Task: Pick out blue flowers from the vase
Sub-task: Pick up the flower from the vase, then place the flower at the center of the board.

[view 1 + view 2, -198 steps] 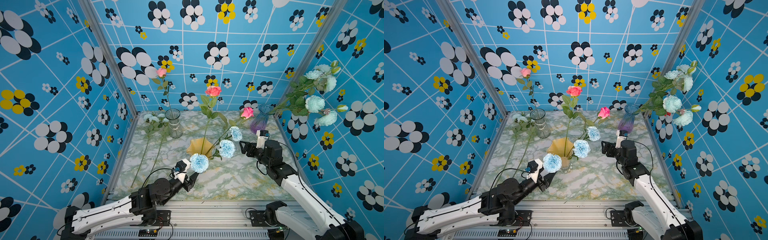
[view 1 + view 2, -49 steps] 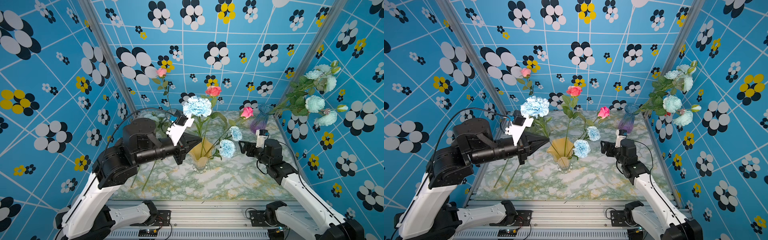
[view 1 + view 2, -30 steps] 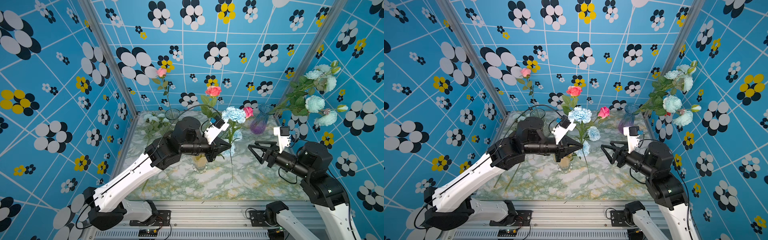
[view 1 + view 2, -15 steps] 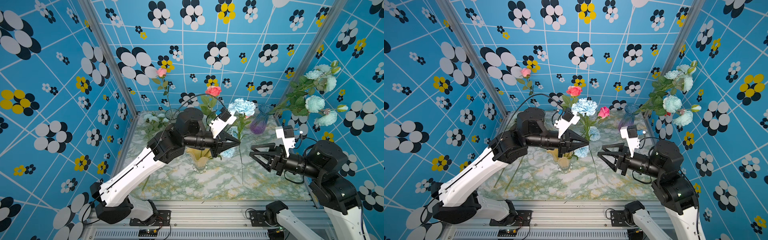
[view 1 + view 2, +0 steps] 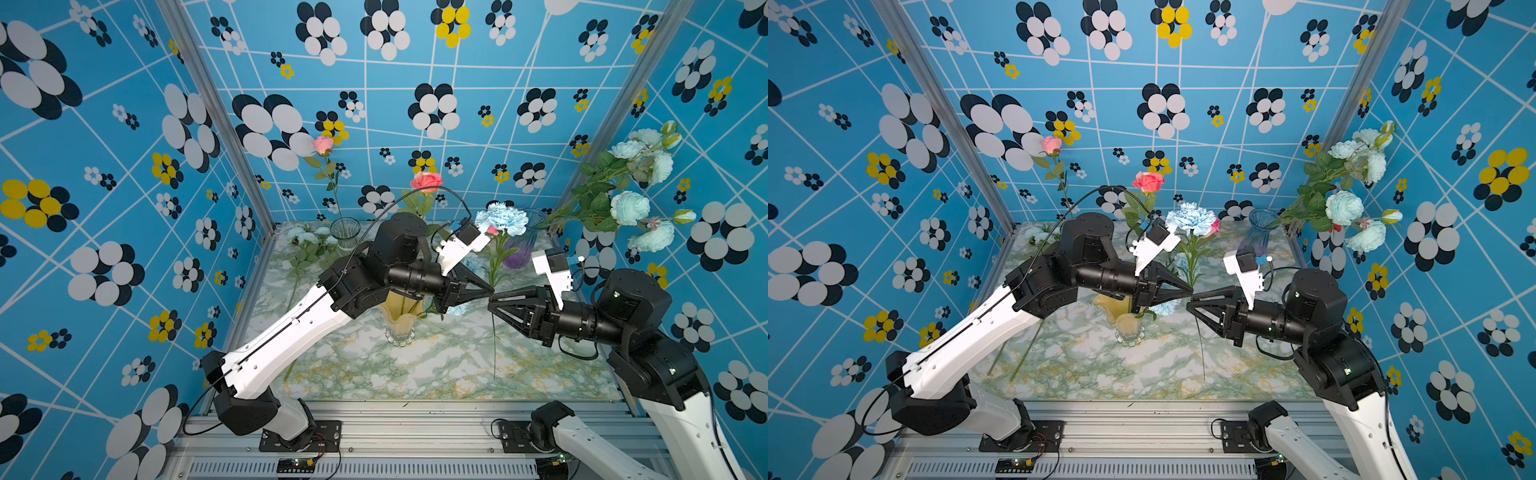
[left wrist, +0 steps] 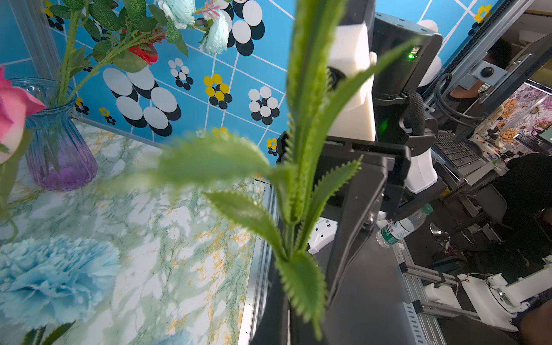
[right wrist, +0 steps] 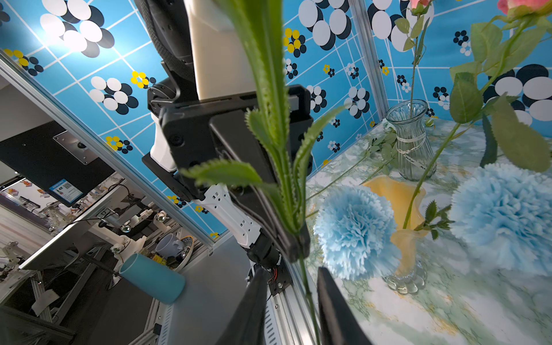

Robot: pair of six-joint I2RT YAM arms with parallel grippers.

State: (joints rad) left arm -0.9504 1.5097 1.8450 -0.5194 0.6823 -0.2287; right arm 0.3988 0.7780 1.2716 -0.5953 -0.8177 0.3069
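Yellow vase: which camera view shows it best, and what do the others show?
The right wrist view: the yellow vase shows nearly whole, ruffled rim to glass foot. In both top views the left arm covers much of its rim. The left wrist view misses it.

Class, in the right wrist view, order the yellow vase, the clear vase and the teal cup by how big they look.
1. yellow vase, nearer and partly behind a blue carnation
2. clear vase
3. teal cup, almost matching the clear vase
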